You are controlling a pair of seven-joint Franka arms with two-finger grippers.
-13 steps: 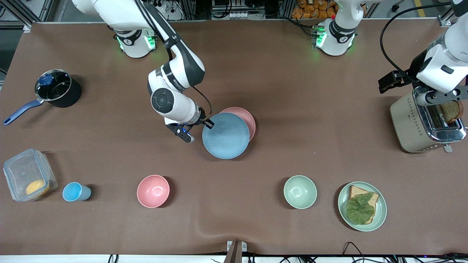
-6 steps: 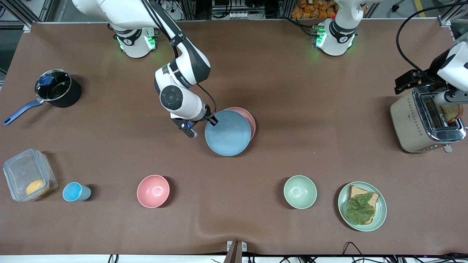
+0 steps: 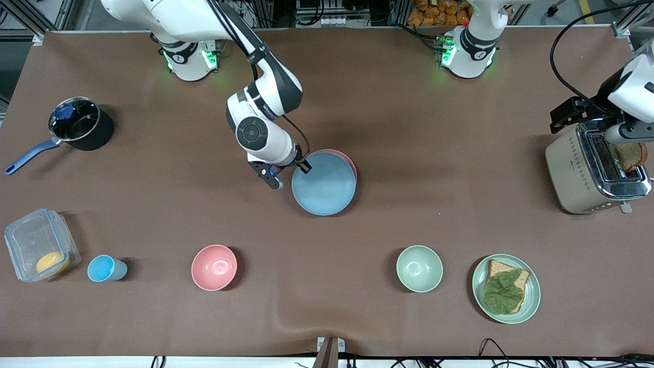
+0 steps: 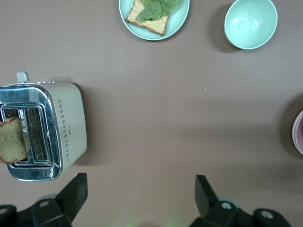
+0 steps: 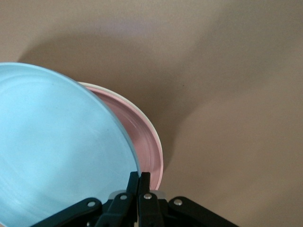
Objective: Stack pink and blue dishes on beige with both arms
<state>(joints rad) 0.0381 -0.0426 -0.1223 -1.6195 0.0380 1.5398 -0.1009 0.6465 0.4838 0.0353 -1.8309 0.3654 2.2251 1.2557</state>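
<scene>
My right gripper (image 3: 302, 167) is shut on the rim of the light blue plate (image 3: 324, 184) at the middle of the table. That plate covers nearly all of the pale pink plate (image 3: 349, 160), of which only a crescent shows. In the right wrist view the fingers (image 5: 140, 177) pinch the blue plate (image 5: 57, 151) above the pink plate (image 5: 139, 137). A thin cream rim of the beige plate (image 5: 152, 132) shows under the pink one. My left gripper (image 4: 139, 189) hangs open and holds nothing, over the table beside the toaster (image 3: 587, 168).
The toaster holds a bread slice (image 3: 629, 156). Nearer the camera stand a pink bowl (image 3: 214, 267), a blue cup (image 3: 104, 268), a clear container (image 3: 38, 240), a green bowl (image 3: 419, 268) and a green plate (image 3: 533, 296) with bread. A black pot (image 3: 82, 122) sits toward the right arm's end.
My right gripper has carried the blue plate farther over the pink plate, so less pink shows. The left arm drew toward the table's end at first, then barely moved.
</scene>
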